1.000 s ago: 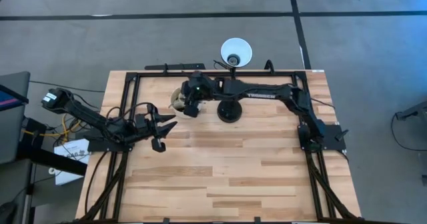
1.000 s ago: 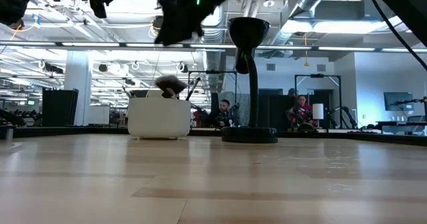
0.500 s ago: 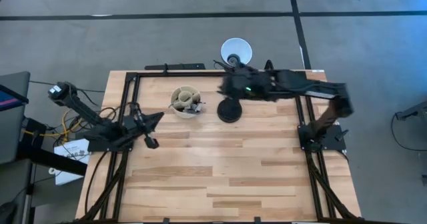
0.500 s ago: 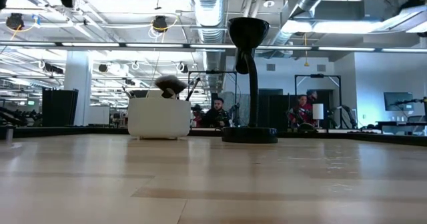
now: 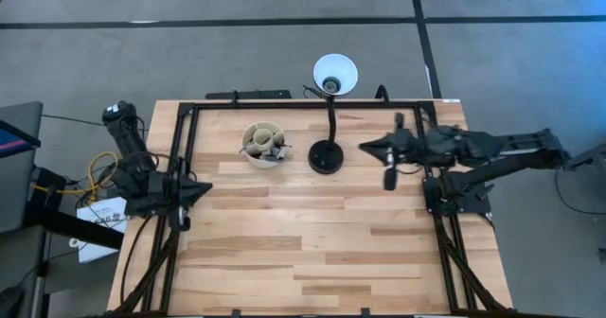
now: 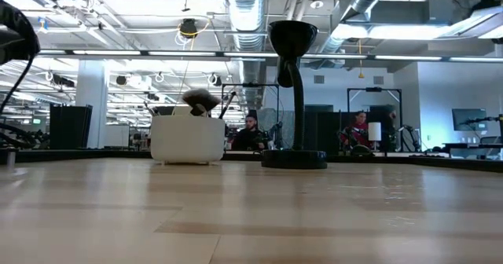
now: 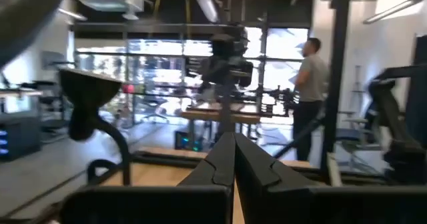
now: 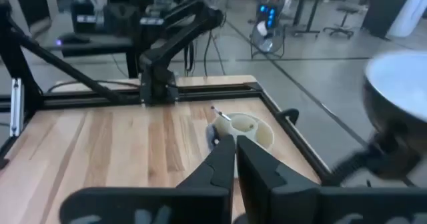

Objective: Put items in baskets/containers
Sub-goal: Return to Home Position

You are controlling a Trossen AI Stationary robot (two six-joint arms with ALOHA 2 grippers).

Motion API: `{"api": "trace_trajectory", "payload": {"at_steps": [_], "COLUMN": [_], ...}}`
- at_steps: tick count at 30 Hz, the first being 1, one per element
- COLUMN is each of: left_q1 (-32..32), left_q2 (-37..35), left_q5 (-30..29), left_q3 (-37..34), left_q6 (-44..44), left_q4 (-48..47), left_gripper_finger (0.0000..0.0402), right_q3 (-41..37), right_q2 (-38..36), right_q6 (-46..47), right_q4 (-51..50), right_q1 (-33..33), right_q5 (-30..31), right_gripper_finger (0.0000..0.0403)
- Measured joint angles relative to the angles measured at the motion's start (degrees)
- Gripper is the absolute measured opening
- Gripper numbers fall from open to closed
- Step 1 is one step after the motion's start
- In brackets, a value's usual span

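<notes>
High view: your cup (image 5: 263, 144) sits at the far side of the table (image 5: 312, 252) with the brushes (image 5: 276, 150) standing in it and the lamp (image 5: 326, 156) just beside. Left pincer (image 5: 201, 190) is at the table's left edge. Right pincer (image 5: 367, 148) is past the lamp. Both are well apart from the cup.
Low view: bristles poke above the cup's rim.
Wrist views: fingers of both pincers are pressed together. From the right one, the cup lies ahead.

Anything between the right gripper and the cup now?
Yes. From above, the lamp base sits on the table directly between the right gripper and the cup. The left gripper sits at the left edge.
</notes>
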Motion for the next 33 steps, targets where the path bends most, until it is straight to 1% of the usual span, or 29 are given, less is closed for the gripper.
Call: {"api": "trace_trajectory", "payload": {"at_steps": [4,7,9,13,14,16,19,21,22,24,26,27,30,31,33], "left_q1": [0.59,2.33,4.11,8.44,9.32,10.96,13.17,13.94,14.33,15.44,17.00,18.01,22.20,23.97,27.67], "left_q2": [-0.15,-1.24,-2.72,-4.55,-4.57,-4.57,-5.09,-6.72,-7.69,-9.31,-9.89,-9.89,-9.13,-8.93,-9.09], "left_q5": [1.14,1.71,4.46,13.60,14.78,14.12,8.70,8.50,10.35,16.35,20.96,21.76,22.37,23.85,29.27], "left_q3": [-2.77,-2.91,-2.91,-3.84,-4.26,-4.88,-5.04,-5.06,-5.07,-5.96,-7.88,-8.99,-9.17,-9.15,-9.14], "left_q6": [-5.24,-5.79,-5.62,-6.33,-6.72,-7.30,-6.56,-5.68,-5.64,-6.36,-8.80,-10.11,-13.58,-13.92,-13.95], "left_q4": [0.13,0.54,0.55,0.57,0.41,0.35,0.42,0.47,0.47,0.69,0.27,-0.14,-3.75,-3.48,-3.44], "left_gripper_finger": [0.0003,0.0003,0.0003,0.0003,0.0003,0.0003,0.0003,0.0004,0.0004,0.0005,0.0003,0.0003,0.0004,0.0005,0.0005], "right_q3": [-9.26,-14.49,-17.82,-24.49,-25.87,-28.25,-30.94,-32.63,-33.47,-35.32,-37.63,-38.69,-41.45,-42.34,-44.48], "right_q2": [-10.39,-17.66,-21.89,-29.53,-31.42,-34.98,-40.07,-43.40,-45.11,-48.29,-51.30,-51.36,-51.17,-50.75,-50.47], "right_q6": [1.30,2.14,2.09,2.06,1.92,0.59,-1.03,-1.55,-2.30,-3.89,-4.33,-4.35,-4.36,-4.32,-4.07], "right_q4": [1.50,1.85,2.33,3.45,3.77,4.25,4.33,4.29,4.33,4.66,5.97,7.18,8.60,10.24,10.90], "right_q1": [0.64,1.27,1.66,1.97,1.93,1.89,1.88,1.88,1.88,1.90,1.90,1.87,1.85,1.85,1.85], "right_q5": [-0.07,-0.18,-0.20,-0.37,-0.39,-0.32,-0.53,-2.05,-3.42,-5.80,-6.44,-6.40,-6.60,-6.68,-7.07], "right_gripper_finger": [0.0002,0.0004,0.0002,0.0001,0.0001,0.0001,0.0001,0.0001,0.0001,0.0000,0.0000,0.0000,0.0000,0.0000,0.0001]}}
